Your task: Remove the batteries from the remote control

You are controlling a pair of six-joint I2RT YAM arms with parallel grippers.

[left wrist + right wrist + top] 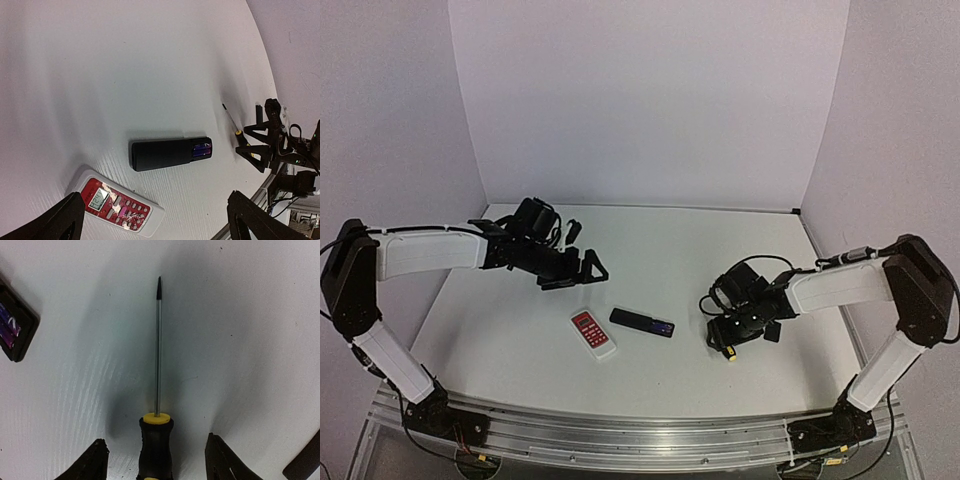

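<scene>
The left gripper (156,200) and right gripper (156,442) stand apart; the right straddles the yellow-and-black-handled screwdriver (157,432), unclamped. Ahead-left of it, purple cylindrical batteries (6,323) sit in the black plastic remote (25,326): likely light, rigid, slippery; pinch mid-barrel.

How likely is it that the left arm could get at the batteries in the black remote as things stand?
Probably yes: the left gripper hangs open near the black remote, whose batteries lie uncovered at one end with nothing over them. Recessed, they may be awkward to pinch.
</scene>
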